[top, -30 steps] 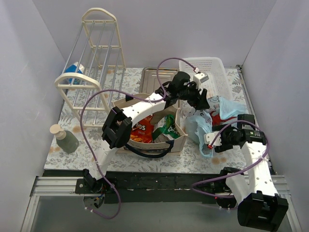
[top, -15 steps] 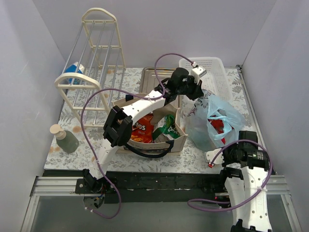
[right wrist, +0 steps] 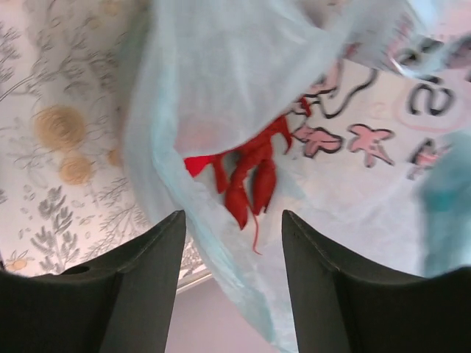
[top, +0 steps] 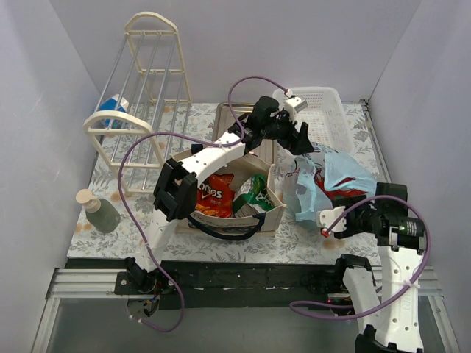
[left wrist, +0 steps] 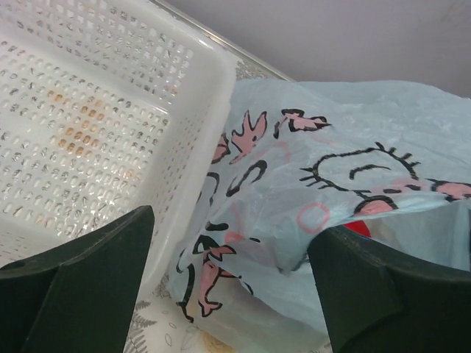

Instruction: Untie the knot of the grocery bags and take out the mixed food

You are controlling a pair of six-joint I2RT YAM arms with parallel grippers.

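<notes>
We see the left arm stretched out from the near edge of the table (top: 103,246). It crosses over the beige tote (top: 275,206) toward the far right corner, and its wrist tips down so that the left gripper (top: 303,141) hangs at the top of the light-blue plastic bag (top: 309,195), just beside the white basket (left wrist: 88,110). Its fingers stand wide apart, with printed plastic between and beyond them and nothing pinched. The right arm rises from the near right corner and folds at the elbow, with the forearm pointing left. The right gripper (right wrist: 234,220) is raised at the bag's near side, its fingers also spread, with plastic ahead of them. Through that plastic we make out the red toy lobster (right wrist: 250,173). The bag sits near the right edge, just beside the tote, which holds the Doritos bag (top: 213,195) and the green snack bag (top: 254,193).
</notes>
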